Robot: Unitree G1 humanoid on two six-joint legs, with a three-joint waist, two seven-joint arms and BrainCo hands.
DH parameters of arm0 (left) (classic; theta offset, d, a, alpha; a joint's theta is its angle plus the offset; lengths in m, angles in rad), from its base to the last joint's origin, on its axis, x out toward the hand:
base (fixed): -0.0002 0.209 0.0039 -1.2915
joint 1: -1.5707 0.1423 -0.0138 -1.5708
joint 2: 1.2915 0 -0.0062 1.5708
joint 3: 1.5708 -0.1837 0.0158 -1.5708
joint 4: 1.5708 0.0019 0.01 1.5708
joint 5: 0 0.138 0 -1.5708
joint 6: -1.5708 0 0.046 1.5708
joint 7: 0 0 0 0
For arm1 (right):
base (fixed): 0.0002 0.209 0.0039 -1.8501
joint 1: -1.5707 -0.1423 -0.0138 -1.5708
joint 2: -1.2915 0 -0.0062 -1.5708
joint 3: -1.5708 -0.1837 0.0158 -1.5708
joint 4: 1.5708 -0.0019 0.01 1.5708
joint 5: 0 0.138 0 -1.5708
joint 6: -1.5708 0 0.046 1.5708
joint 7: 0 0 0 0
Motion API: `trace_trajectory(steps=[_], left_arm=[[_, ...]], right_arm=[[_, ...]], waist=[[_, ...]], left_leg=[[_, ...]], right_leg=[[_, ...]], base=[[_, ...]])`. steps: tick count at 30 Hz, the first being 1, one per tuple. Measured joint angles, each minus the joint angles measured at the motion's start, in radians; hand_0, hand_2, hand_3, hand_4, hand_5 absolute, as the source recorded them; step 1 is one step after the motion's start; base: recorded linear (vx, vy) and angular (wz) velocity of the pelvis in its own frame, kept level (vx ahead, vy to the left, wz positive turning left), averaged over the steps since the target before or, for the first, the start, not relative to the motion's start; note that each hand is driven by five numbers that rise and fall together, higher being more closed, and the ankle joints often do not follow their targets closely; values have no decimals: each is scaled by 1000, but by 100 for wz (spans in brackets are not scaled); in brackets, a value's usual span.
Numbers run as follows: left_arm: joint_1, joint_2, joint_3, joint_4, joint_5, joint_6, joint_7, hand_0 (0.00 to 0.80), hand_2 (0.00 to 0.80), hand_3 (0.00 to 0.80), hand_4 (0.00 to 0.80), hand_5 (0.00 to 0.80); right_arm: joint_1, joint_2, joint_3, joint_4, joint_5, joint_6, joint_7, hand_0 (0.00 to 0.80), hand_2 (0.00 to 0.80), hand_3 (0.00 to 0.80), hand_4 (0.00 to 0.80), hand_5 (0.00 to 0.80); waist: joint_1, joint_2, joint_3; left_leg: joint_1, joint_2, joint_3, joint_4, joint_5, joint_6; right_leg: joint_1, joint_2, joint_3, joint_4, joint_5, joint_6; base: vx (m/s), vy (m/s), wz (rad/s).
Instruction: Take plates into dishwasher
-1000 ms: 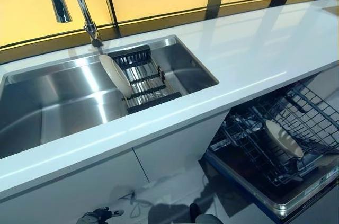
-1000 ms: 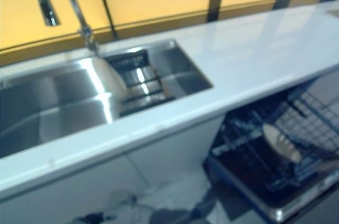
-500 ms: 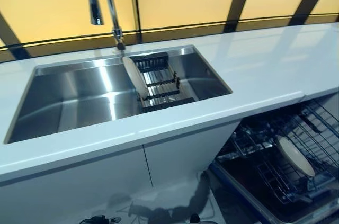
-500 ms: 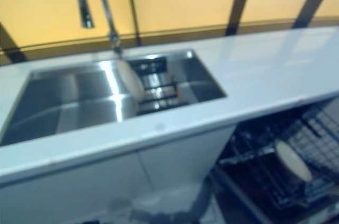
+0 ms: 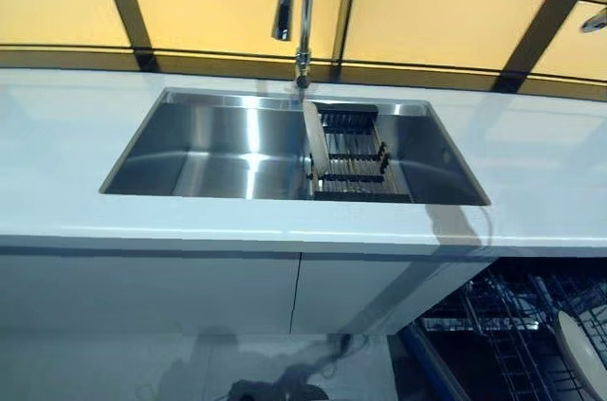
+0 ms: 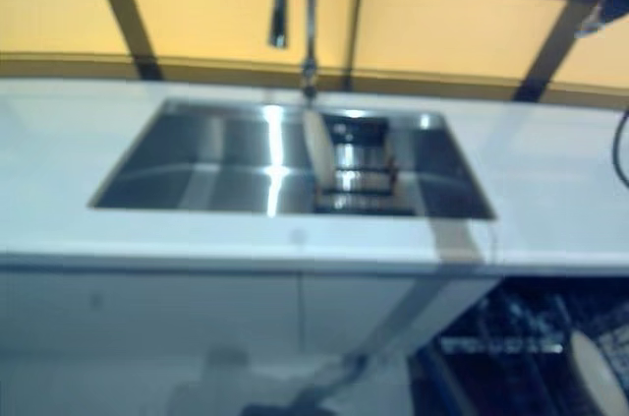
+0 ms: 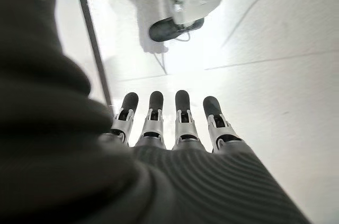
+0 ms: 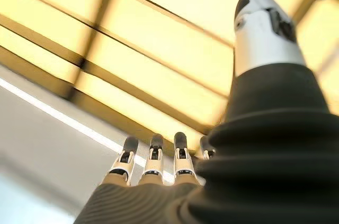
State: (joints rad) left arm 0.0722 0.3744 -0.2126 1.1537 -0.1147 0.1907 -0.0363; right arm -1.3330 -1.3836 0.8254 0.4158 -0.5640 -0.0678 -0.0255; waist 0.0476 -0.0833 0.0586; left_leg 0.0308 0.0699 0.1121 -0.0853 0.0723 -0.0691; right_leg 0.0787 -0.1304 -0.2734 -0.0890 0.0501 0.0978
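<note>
A white plate [image 5: 310,137] stands on edge in a dark dish rack [image 5: 356,150] in the right part of the steel sink [image 5: 218,150]. A second white plate [image 5: 580,355] leans in the pulled-out dishwasher rack [image 5: 503,325] at the lower right. My left hand [image 7: 180,126] hangs low over the pale floor, fingers straight and holding nothing. My right hand [image 8: 153,168] is raised towards the yellow window panels, fingers straight and empty. Neither hand is near a plate.
A tall faucet [image 5: 303,12] rises behind the sink, right above the rack. The white countertop [image 5: 57,164] runs along both sides of the sink. White cabinet doors [image 5: 190,292] close the space under it, left of the dishwasher.
The whole picture has swung, so the camera moved: the sink now sits in the middle and the dishwasher at the lower right edge. The plates have not moved.
</note>
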Motion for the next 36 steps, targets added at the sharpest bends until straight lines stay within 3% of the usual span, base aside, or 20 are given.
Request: trace_trajectory(steps=[7, 14, 21, 36], left_arm=[[-1, 17, 0, -28, -22, 0, 18, 0, 0, 0, 0, 0], [-40, 40, 0, -43, -56, -4, 32, 0, 0, 0, 0, 0], [-57, 40, 0, -45, -57, -16, 34, 0, 0, 0, 0, 0], [-78, 41, -1, -58, -57, -28, 33, 0, 0, 0, 0, 0]], right_arm=[[-85, 39, 78, -57, -180, -46, -38, 0, 0, 0, 0, 0], [-126, 77, 97, -84, -254, -65, -70, 0, 0, 0, 0, 0], [-145, 92, 132, -97, -258, -67, -69, 0, 0, 0, 0, 0], [-145, 161, 131, -100, -291, -125, -26, 0, 0, 0, 0, 0]], waist=[[30, -30, 52], [69, -27, 145], [79, -30, 200], [79, -23, 232]], left_leg=[[-80, -1, -51, 2, 28, -3], [-135, -8, -87, 2, 43, -3], [-144, -11, -94, 2, 43, -4], [-147, -10, -93, 3, 46, -4]], right_leg=[[-49, 5, -41, 3, 0, 0], [-81, 7, -63, 4, 6, -7], [-84, 7, -65, 4, 5, -6], [-87, 7, -64, 3, 5, -6]], base=[[-65, -24, 21], [-65, 3, 14], [-10, -5, 5], [0, 0, 0]])
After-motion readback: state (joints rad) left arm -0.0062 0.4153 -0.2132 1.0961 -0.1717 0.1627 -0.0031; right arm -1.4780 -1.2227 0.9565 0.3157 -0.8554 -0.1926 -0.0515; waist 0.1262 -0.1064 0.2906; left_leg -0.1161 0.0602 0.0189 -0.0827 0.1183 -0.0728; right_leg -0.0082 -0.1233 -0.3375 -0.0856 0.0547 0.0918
